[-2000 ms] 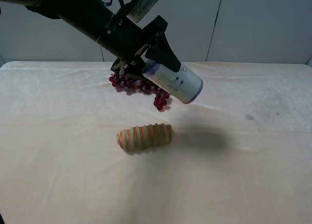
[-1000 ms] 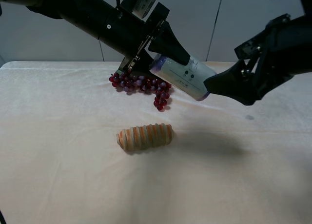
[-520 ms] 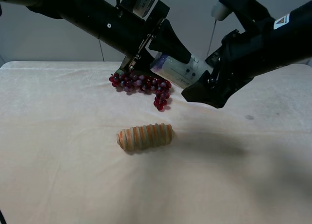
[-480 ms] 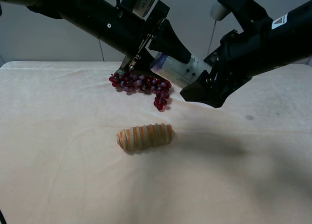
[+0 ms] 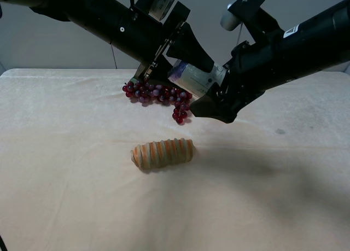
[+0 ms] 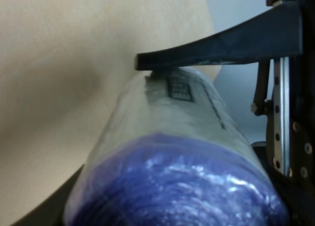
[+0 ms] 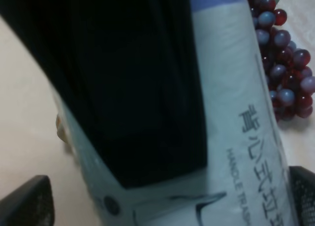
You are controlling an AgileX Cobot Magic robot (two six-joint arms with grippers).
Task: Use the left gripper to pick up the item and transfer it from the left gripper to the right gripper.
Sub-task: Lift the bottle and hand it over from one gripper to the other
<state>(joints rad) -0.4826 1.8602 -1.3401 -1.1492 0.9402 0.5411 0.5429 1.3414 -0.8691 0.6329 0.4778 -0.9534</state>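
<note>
Now that the right gripper has come in from the desk's right edge, the high view shows its spread jaws bracketing the item, which the left gripper clamps aloft near the far edge. Left wrist: firm pinch. Right wrist: jaws wide, unclosed; closing seems next.

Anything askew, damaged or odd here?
Nothing stands out. The wrapped cylinder sits mid-air in the left end effector, the right end effector straddling it; bread roll and grapes lie intact on the cloth.
</note>
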